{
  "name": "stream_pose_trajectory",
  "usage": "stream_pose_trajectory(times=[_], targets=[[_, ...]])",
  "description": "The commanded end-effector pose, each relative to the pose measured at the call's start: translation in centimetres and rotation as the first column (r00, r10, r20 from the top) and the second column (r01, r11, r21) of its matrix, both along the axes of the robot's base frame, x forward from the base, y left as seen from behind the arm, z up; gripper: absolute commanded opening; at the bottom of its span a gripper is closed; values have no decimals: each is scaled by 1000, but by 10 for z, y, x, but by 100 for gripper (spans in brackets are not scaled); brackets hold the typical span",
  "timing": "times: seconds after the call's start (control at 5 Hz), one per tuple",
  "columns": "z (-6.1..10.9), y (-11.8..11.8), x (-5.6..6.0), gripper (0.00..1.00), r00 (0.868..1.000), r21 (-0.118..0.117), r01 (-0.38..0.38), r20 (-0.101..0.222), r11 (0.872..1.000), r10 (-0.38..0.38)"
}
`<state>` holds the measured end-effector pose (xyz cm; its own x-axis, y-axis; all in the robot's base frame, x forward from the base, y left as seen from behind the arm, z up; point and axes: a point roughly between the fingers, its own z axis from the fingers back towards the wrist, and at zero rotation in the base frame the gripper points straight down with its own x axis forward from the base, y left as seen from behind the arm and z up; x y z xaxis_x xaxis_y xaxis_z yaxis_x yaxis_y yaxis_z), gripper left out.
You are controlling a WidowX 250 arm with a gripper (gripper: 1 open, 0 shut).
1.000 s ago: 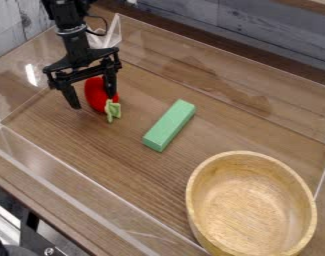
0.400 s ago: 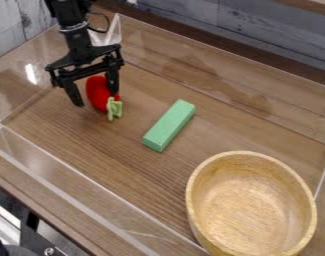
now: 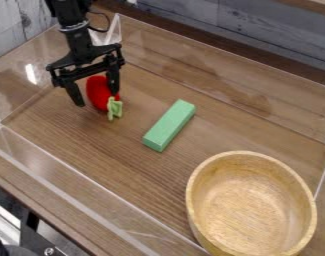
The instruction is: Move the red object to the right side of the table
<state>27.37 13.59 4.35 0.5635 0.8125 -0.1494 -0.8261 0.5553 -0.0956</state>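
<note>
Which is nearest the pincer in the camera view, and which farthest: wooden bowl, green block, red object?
1. Red object: right at the pincer, toward the picture's left.
2. Green block: near the middle, right of the red object.
3. Wooden bowl: lower right corner.

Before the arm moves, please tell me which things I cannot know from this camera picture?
- Camera view: part of the red rounded toy fruit is hidden behind the black gripper.
- Camera view: whether the fingers touch the fruit is too small to tell.
- Camera view: the round wooden bowl's underside is hidden by the bowl itself.
</note>
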Motion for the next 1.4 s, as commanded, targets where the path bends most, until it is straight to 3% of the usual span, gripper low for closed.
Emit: stream_pose_trajectory(times=[0.0,0.4,0.6,0.8,1.2], targets=[[19,0,10,100,998,26,14,54,1000,-15],[23,-3,9,100,998,12,23,51,1000,-24],[19,-3,11,0,999,15,17,49,1000,-18],[27,-10,16,0,998,5,37,50,999,-37],[44,-73,41,0,986,-35,159,64,987,-156]])
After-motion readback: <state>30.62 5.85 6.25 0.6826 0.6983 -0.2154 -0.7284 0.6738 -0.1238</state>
